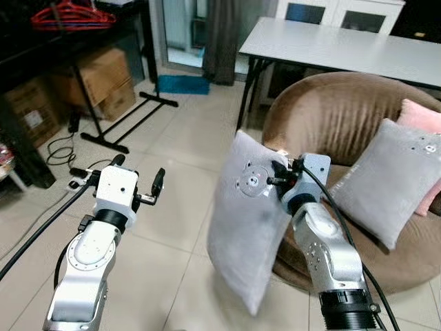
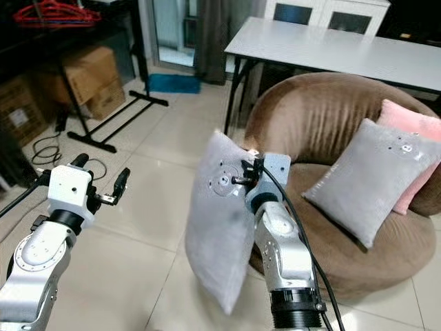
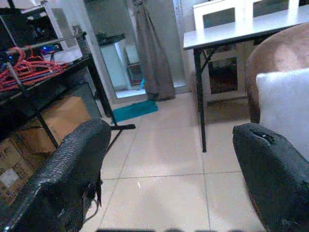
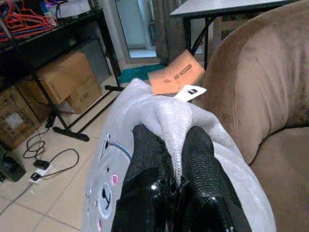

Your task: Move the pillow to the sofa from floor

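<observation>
Silver arms, black cables, fingers

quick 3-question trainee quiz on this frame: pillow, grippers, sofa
1. True or false: the right gripper is shut on the grey pillow.
2. The left gripper is: A) open, holding nothing B) shut on a hanger C) gripping the sofa.
3. Which cushions already lie on the brown sofa?

Key: 1 true. 2 A. 3 a grey cushion and a pink cushion.
</observation>
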Robot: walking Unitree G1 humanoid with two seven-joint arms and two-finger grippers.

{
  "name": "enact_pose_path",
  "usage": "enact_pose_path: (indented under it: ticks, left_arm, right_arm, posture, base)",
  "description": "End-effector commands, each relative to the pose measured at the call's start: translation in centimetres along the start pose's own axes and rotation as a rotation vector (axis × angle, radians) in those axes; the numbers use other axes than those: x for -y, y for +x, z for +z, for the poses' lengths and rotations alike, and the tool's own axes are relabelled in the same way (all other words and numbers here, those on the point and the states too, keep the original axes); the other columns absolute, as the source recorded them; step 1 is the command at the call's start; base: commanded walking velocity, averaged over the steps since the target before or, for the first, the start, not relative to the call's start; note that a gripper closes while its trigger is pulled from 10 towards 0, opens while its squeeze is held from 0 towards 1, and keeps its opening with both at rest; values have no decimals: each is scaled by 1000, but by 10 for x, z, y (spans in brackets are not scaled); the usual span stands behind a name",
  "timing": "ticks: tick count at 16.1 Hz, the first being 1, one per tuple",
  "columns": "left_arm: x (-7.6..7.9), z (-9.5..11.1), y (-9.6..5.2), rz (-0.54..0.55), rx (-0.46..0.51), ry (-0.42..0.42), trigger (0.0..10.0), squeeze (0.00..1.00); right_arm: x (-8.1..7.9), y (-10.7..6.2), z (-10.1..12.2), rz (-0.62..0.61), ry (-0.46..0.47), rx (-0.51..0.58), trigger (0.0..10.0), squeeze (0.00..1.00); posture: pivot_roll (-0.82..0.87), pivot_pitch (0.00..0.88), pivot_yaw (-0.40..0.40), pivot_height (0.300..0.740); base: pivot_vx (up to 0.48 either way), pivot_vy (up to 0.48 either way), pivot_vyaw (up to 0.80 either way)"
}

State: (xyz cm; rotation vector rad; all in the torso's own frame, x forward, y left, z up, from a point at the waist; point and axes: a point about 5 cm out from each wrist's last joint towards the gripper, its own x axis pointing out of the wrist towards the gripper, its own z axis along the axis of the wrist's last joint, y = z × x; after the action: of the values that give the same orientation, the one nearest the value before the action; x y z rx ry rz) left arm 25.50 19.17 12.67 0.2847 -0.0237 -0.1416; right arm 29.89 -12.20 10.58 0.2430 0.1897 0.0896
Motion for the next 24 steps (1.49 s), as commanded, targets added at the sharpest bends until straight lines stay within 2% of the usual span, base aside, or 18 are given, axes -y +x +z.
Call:
enact_pose_path:
  ticks: [1, 3, 5, 11, 18, 24]
  left_arm:
    - [2, 2, 0, -12, 5, -2, 10000, 275]
    - [3, 1, -1, -16, 2, 2, 10000, 267]
    - [5, 0, -1, -41, -3, 11, 10000, 267]
    - [7, -4, -6, -109, -26, 24, 10000, 271]
    - [8, -5, -8, -139, -38, 32, 10000, 271]
    - [9, -5, -8, -158, -40, 28, 10000, 275]
  right_arm:
    - [2, 3, 14, -3, -12, 58, 10000, 0]
    - [1, 5, 15, 4, -8, 58, 10000, 0]
    - [2, 6, 15, 4, -13, 51, 10000, 0]
    - [-1, 7, 23, 15, -33, 85, 10000, 0]
    - [4, 10, 33, -12, -44, 93, 10000, 0]
    - [0, 8, 38, 1, -23, 118, 10000, 0]
  posture:
    - [108, 0, -31, 740]
    - [110, 0, -34, 740]
    - [110, 0, -35, 740]
    - [118, 0, -36, 740]
    - [119, 0, -37, 740]
    - [120, 0, -36, 740]
  base:
    - [311, 0, 0]
    - [306, 0, 0]
    - [292, 0, -800]
    - [286, 0, 0]
    - [264, 0, -229]
    - [254, 0, 0]
